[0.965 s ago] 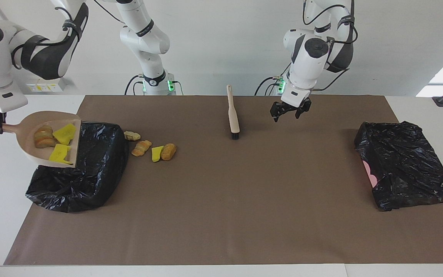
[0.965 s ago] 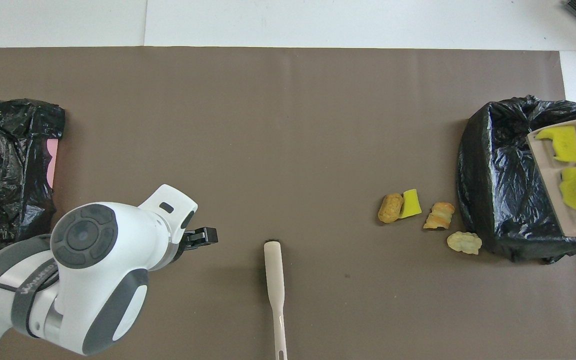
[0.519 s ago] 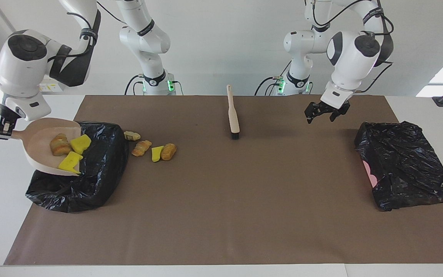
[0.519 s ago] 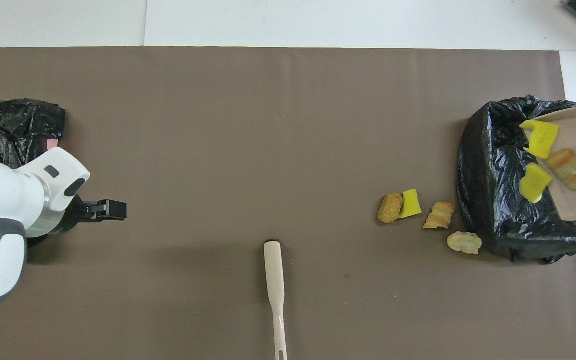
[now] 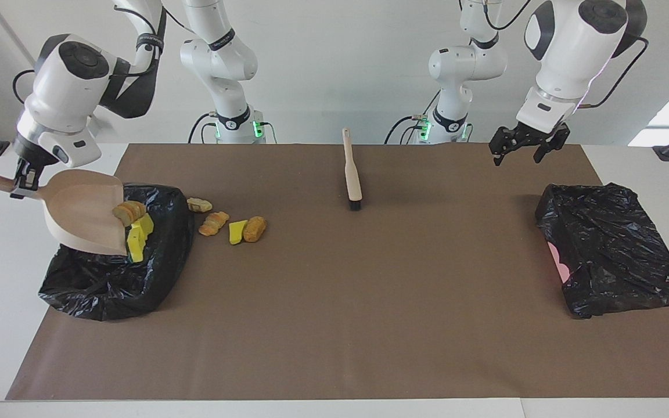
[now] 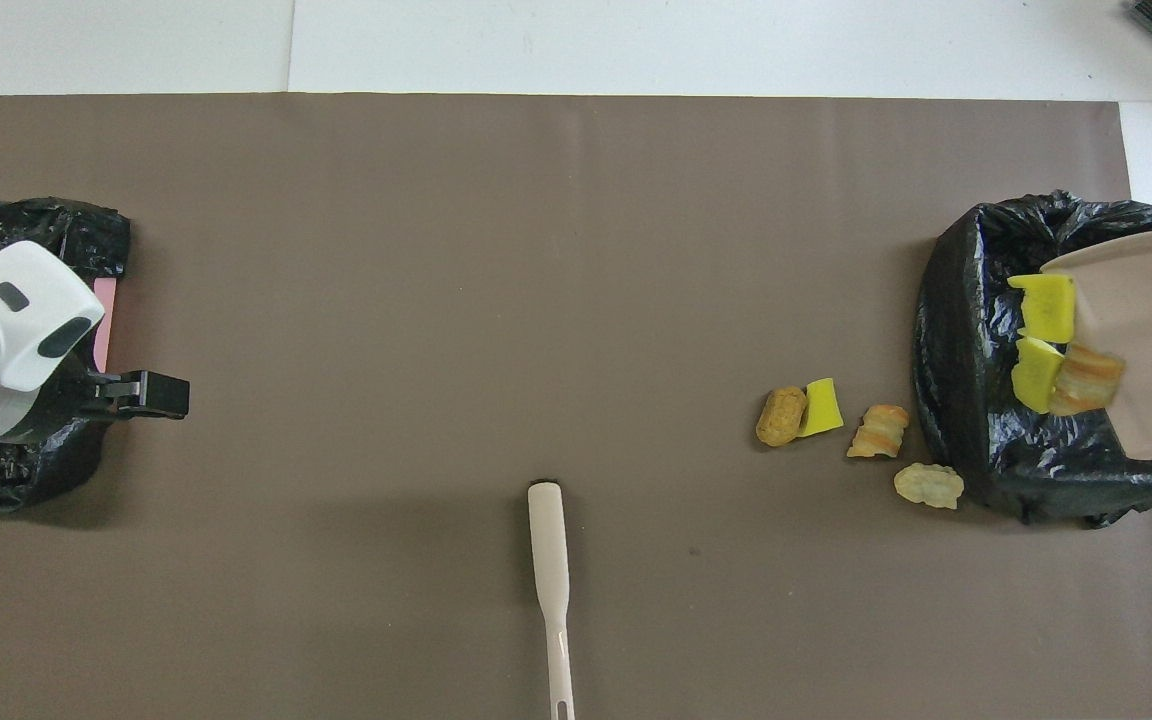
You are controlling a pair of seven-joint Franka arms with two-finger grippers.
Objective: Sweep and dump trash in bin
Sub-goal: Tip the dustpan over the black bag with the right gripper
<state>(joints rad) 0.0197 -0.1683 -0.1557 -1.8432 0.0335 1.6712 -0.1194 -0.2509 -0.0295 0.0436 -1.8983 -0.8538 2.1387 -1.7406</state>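
Tipping steeper now: the dustpan (image 5: 82,212), clamped by its handle in the right gripper (image 5: 21,181), has gone from nearly level to sharply pitched over the black-lined bin (image 5: 115,273) at the right arm's end of the table. Its three scraps (image 5: 132,223), two yellow and one tan, have slid from the pan's middle to its lip and hang at the bin's mouth; judged about to drop, not yet inside.

Facing view, clock-face: from the bin's centre the pan sits about 11 o'clock, and four loose scraps (image 5: 227,223) lie about 2 o'clock on the brown mat (image 5: 334,325), just beside the bin. These have not shifted.

Left gripper (image 5: 525,146), fingers spread wide and empty, has swung away from the brush (image 5: 352,173) and risen toward the second bagged bin (image 5: 613,249), roughly 11 o'clock of it.

Meaning: first load is nearly dumped. Four scraps remain, so another sweep with brush and pan looks needed.
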